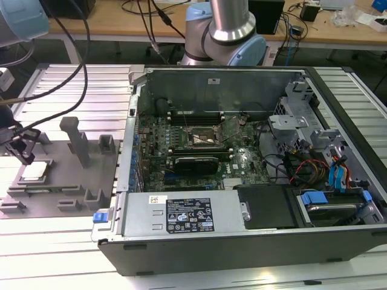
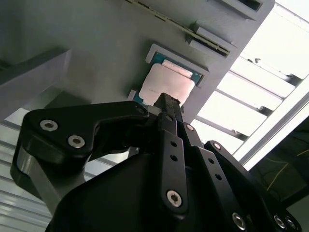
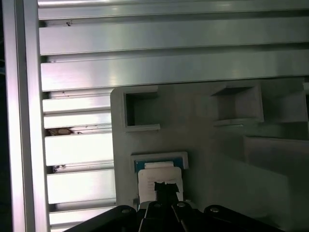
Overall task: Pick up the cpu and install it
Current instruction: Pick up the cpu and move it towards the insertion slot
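Silvery-white metal tops the cpu point(image 1: 35, 171), which lies flat in a shallow square pocket of a grey moulded fixture plate point(image 1: 63, 175) on the ribbed aluminium table point(image 1: 78, 90). The gripper point(image 1: 25, 156) hangs directly over it. In both wrist views the fingers point(image 3: 164, 187) run together to 1 narrow dark tip, pressed together with nothing between them. In the second wrist view that tip point(image 2: 166, 98) overlaps the near edge of the cpu point(image 2: 169, 81), and its green board rim shows past the metal cap. Whether the tip touches the cap or sits just above it cannot be told.

In the first wrist view the cpu point(image 3: 149, 176) sits just beyond the fingers, framed by the raised lip of its pocket. Farther out from the fingers the fixture plate point(image 3: 207, 145) carries 2 empty square recesses, and beyond them run the table's bright slats point(image 3: 145, 63).

In the exterior view, upright grey posts rise from the plate beside the fingers. Well apart from the fingers, toward the exterior view's right, lies an open computer case point(image 1: 211, 84). Its green motherboard point(image 1: 181, 136) is exposed, with a square socket frame point(image 1: 202, 138) in the middle of it. The arm point(image 1: 230, 24) stands behind the case.
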`<state>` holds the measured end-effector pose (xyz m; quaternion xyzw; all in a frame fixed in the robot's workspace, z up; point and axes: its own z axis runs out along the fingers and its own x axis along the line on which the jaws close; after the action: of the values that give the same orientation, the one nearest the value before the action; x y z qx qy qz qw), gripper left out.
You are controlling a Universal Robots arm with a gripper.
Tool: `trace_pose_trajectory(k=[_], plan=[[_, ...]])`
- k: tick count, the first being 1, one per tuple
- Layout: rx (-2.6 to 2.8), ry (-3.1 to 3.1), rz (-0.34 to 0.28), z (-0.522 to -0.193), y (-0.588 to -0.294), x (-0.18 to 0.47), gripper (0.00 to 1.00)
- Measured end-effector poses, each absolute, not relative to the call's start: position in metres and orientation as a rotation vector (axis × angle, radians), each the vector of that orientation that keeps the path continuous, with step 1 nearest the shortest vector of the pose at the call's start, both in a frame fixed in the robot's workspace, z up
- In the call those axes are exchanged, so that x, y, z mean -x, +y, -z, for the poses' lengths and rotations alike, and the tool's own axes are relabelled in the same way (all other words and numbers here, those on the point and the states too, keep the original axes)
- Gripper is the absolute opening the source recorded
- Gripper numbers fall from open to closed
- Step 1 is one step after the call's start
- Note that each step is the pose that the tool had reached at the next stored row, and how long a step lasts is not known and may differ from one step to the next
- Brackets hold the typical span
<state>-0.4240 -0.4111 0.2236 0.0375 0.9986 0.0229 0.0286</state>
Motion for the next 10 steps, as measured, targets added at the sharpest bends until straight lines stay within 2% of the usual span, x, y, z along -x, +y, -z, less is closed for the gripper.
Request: trace_pose_trajectory(k=[10], plan=[[-0.116,3.082,-0.070,-0.2161,-0.4112,0.4243,0.11]])
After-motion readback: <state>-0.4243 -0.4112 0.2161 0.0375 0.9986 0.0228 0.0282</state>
